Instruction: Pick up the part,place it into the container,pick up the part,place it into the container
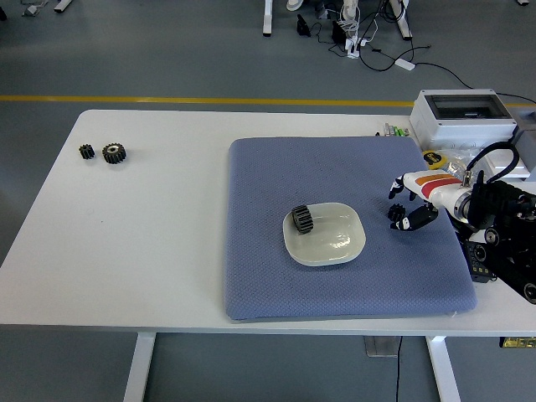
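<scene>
A pale shallow dish (339, 243) sits mid-mat with a black gear (302, 219) lying on its left side. A small black gear (395, 214) lies on the blue mat (276, 276) to the right of the dish. My right hand (404, 206) comes in from the right edge, white with a red and orange stripe. Its fingers (394, 189) are spread above the small gear and its thumb tip (416, 219) is right beside it; I see no closed grip. Two more gears, one small (86, 152) and one larger (114, 152), lie at the table's far left.
A grey box with a clear lid (465, 113) stands at the back right corner. A yellow tape measure (433, 157) lies by the mat's right edge. Black devices (479, 261) lie beside my right arm.
</scene>
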Tool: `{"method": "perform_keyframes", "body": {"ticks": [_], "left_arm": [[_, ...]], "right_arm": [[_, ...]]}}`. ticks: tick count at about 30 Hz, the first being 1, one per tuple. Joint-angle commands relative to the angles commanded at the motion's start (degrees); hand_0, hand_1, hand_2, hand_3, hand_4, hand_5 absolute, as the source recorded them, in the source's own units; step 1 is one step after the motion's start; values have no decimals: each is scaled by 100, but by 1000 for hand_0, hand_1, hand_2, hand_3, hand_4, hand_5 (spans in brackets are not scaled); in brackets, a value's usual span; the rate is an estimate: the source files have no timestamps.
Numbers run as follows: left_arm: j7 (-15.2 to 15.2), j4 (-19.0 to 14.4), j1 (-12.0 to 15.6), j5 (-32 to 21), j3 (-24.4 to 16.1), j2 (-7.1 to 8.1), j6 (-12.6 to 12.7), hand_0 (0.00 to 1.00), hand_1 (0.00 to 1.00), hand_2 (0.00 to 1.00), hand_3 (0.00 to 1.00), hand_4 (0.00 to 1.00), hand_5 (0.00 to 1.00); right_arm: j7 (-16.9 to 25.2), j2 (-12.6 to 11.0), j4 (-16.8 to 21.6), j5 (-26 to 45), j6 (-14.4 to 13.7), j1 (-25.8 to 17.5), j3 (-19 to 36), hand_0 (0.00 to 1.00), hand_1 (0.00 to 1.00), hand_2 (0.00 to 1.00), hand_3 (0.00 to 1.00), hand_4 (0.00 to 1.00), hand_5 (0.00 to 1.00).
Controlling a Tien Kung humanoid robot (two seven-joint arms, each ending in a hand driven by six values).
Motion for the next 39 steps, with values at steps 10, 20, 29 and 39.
{"method": "perform_keyframes", "body": {"ticks": [10,20,29,39], "left_arm": [[9,0,-18,-32,63,0,-4,720,699,673,555,640,578],[10,0,-26,-53,102,0,-8,720,699,673,555,641,580],[21,0,-28,-70,121,0,-9,720,699,672,555,641,580],[42,0,-38,-70,158,0,-15,720,699,672,555,641,580]], "right_arm": [[101,46,-168,133,-176,-36,-59,364,498,675,571,863,317],[214,56,-210,214,-325,-57,-125,332,467,582,545,848,317],[288,108,-417,416,-436,-54,-314,302,455,561,530,837,320],[352,116,-520,568,-618,-57,-379,280,440,521,512,796,320]]}}
